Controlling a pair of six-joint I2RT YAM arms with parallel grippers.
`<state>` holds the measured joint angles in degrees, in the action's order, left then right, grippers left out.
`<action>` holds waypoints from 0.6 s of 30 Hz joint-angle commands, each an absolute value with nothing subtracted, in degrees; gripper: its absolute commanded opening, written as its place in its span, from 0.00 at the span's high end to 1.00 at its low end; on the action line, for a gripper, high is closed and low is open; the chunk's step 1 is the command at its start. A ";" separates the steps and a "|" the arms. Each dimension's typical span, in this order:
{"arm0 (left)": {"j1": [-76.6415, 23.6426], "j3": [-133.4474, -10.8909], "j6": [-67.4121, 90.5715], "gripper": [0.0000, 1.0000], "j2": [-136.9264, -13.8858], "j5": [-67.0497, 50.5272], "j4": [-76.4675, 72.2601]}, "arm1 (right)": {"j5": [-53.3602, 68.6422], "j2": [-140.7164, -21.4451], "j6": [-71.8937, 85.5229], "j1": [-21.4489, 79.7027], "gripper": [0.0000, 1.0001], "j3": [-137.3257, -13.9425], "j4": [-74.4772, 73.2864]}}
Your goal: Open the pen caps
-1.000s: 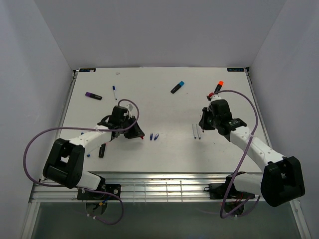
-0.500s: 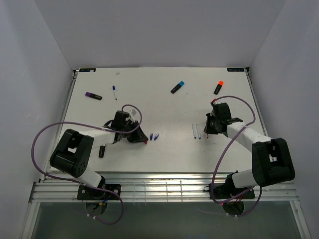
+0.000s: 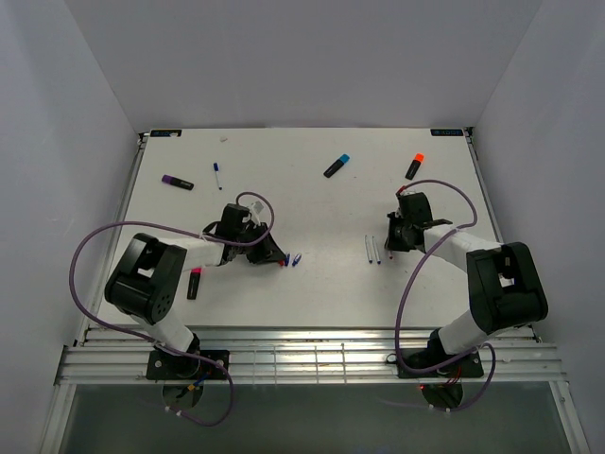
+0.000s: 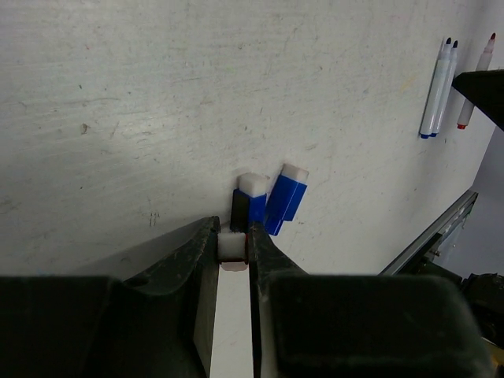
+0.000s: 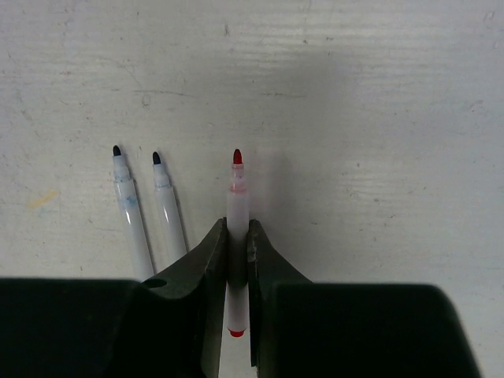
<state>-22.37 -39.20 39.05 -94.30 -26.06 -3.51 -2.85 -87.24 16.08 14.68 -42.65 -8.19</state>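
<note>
In the left wrist view my left gripper [image 4: 234,246] is shut on a tiny red pen cap [image 4: 232,244] with a white end, low over the table. It is right beside two slim blue pen caps [image 4: 255,206] [image 4: 285,198] lying there. From above, the left gripper [image 3: 275,258] is next to those blue caps [image 3: 294,259]. My right gripper [image 5: 238,236] is shut on an uncapped red pen [image 5: 237,197], held flat on the table beside two uncapped blue pens [image 5: 130,213] [image 5: 167,209]. The right gripper [image 3: 390,248] is right of them [image 3: 371,250].
Capped highlighters lie about: purple [image 3: 177,182] far left, blue [image 3: 337,165] and orange [image 3: 414,166] at the back, magenta [image 3: 195,282] near the left arm. A thin capped blue pen [image 3: 217,175] lies at the back left. Purple cables loop beside both arms.
My left gripper has slid right with the red cap, up to the two blue caps. My right gripper has come down and nearer, laying the red pen beside the two blue pens.
</note>
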 commanded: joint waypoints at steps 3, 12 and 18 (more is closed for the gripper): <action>-22.59 -41.22 38.41 0.82 -95.45 -25.31 -3.08 | -2.90 -89.03 15.21 14.50 0.87 -44.30 -6.33; -22.59 -40.52 37.79 0.63 -95.71 -24.96 -2.99 | -1.06 -89.39 15.38 14.50 0.73 -42.98 -5.36; -22.59 -39.55 37.79 0.53 -95.62 -24.96 -3.60 | -1.14 -88.95 15.03 14.50 0.64 -41.92 -5.10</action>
<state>-22.37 -40.32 38.87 -95.37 -26.44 -4.49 -1.10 -88.58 15.94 14.68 -43.09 -5.23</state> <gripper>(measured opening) 0.454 0.347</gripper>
